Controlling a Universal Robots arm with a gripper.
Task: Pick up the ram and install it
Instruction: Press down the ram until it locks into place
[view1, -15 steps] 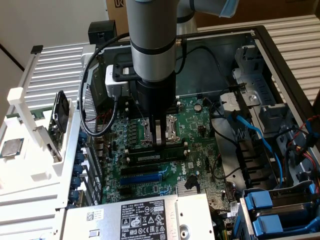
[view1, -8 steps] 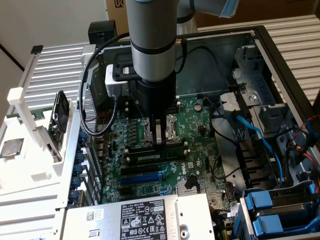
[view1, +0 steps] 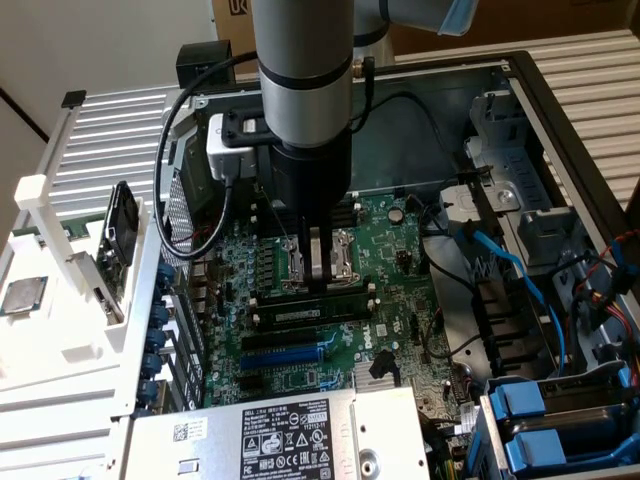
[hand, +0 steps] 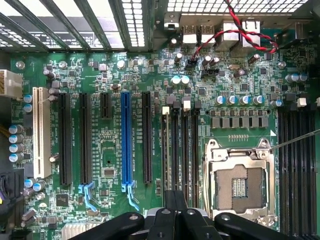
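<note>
From my remote station I saw the arm reaching straight down into the open computer case, over the green motherboard. The gripper had its jaws drawn fully together, the two fingers standing side by side with no gap, and their tips hovered above the memory slots, clear of the ram. The ram lay along one of the memory slots, just in front of the empty processor socket; I could not tell whether it was seated all the way. In the wrist view the gripper showed as closed black fingers above the group of black memory slots, beside the blue expansion slot and the silver socket frame. In the exterior view a white rack stood towards that view's left, outside the case, and the power supply sat at the near edge.
</note>
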